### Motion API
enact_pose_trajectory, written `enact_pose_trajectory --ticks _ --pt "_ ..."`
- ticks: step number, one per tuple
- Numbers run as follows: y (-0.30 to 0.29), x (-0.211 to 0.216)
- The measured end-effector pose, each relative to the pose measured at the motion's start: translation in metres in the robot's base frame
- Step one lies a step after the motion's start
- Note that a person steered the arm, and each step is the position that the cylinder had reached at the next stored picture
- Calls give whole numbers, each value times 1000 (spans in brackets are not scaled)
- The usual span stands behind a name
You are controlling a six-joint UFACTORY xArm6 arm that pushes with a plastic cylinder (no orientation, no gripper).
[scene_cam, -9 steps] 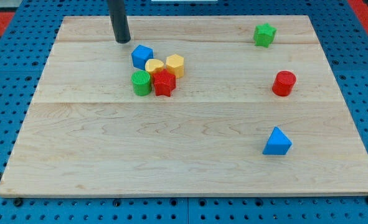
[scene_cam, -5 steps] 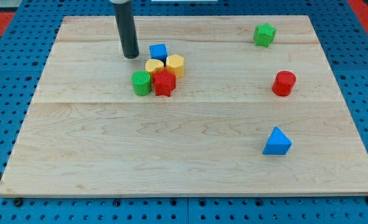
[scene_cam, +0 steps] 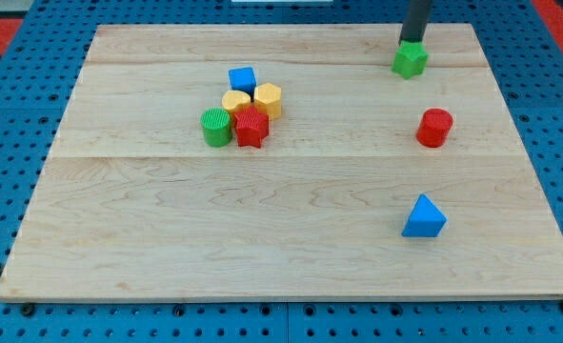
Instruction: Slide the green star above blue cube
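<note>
The rod enters at the view's top right; my tip [scene_cam: 412,43] sits at the top edge of the green star [scene_cam: 410,61], touching it or just short of it; the exact contact cannot be resolved. The tool is a plain dark rod with nothing to open or close, and it carries nothing.

The green star lies near the top right of the wooden board [scene_cam: 291,238], on the seam line between the upper two planks. It is well apart from the blue cube [scene_cam: 242,79], which sits left of centre in the upper part of the board.

The blue cube forms the top of a tight cluster. Just below it, on the view's left, is a yellow block [scene_cam: 235,101] of rounded form, shape not clear. Beside that, to the view's right, is a yellow hexagonal block [scene_cam: 268,99]. Below these sit a green cylinder [scene_cam: 215,127] on the left and a red star [scene_cam: 251,128] on the right, the two touching or nearly so.

A red cylinder [scene_cam: 434,128] stands alone on the right side, below the green star and apart from it. A blue triangular block [scene_cam: 423,217] lies further down on the right, near the lower half of the board.

The board rests on a blue perforated surface [scene_cam: 5,133].
</note>
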State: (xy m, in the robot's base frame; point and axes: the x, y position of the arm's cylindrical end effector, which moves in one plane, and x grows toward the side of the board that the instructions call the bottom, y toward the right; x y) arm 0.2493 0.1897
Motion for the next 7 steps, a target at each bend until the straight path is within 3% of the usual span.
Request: enact_pose_trajectory --ticks 2,3,4,5,6,7 --pt "13 39" --pt "11 79" --pt "-36 85" --pt "-104 33" --pt "-98 35" --pt "-192 20"
